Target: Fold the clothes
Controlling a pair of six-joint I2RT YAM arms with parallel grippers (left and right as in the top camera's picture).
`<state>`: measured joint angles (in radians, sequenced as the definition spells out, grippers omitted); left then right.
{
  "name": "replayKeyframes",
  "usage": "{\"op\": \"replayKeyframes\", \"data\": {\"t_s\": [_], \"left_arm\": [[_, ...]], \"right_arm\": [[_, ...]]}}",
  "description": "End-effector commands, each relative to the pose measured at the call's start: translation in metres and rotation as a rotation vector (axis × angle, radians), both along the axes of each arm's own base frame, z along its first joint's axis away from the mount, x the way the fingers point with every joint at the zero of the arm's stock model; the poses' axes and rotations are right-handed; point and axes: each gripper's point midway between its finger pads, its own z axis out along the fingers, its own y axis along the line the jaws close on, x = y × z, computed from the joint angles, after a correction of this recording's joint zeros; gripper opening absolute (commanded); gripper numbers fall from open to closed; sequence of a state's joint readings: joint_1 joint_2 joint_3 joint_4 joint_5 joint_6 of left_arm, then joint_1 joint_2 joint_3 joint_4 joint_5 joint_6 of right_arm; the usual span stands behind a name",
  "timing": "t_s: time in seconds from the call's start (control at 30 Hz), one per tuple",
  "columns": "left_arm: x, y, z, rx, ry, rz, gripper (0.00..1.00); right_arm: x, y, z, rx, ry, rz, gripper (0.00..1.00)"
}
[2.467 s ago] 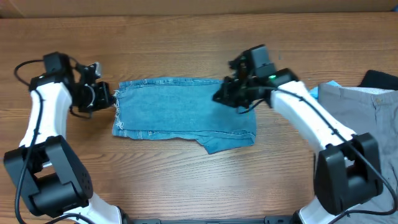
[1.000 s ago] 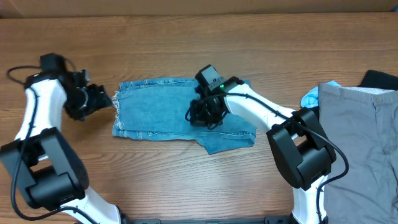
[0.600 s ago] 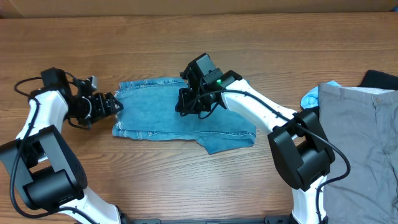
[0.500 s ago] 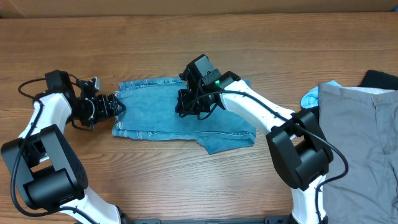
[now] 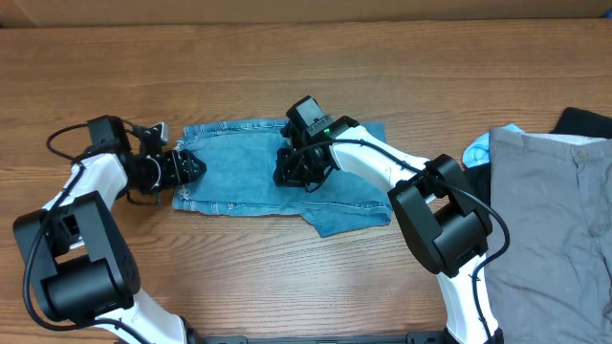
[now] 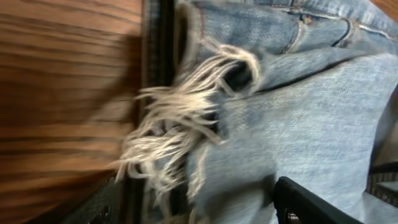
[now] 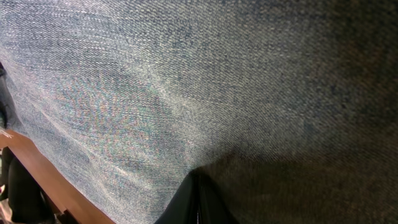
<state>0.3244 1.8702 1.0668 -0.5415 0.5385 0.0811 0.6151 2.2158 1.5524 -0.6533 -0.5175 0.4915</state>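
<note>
The clothes, light-blue denim jeans (image 5: pixel 258 172), lie folded flat in the middle of the table, with frayed hems (image 6: pixel 180 124) at the left end. My left gripper (image 5: pixel 187 169) is at that left end. In the left wrist view it (image 6: pixel 199 208) is open, its fingers (image 6: pixel 311 205) on either side of the frayed hem and the folded denim. My right gripper (image 5: pixel 292 178) rests on the middle of the jeans. Seen from the right wrist, it (image 7: pixel 198 186) is shut, with its tips pressed onto the denim (image 7: pixel 186 81) and no cloth between them.
Plain grey trousers (image 5: pixel 550 220) lie at the right edge of the table. Behind them sit a black garment (image 5: pixel 585 121) and a pale-blue one (image 5: pixel 478 150). Bare wooden tabletop (image 5: pixel 287 287) surrounds the jeans.
My left gripper has moved right, onto the frayed left end of the jeans. My right gripper, still shut, came down from above the jeans and leftward onto the middle.
</note>
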Motion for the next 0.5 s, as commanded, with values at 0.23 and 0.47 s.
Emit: {"op": "replayKeyframes", "data": {"t_s": [0.23, 0.47], "left_arm": [[-0.02, -0.01, -0.058, -0.052, 0.198, 0.103, 0.66], [-0.018, -0.027, -0.056, -0.079, 0.189, 0.06, 0.33]], "right_arm": [[-0.005, -0.001, -0.008, -0.025, 0.022, 0.002, 0.04], [-0.005, -0.001, -0.008, -0.024, 0.022, 0.002, 0.04]]}}
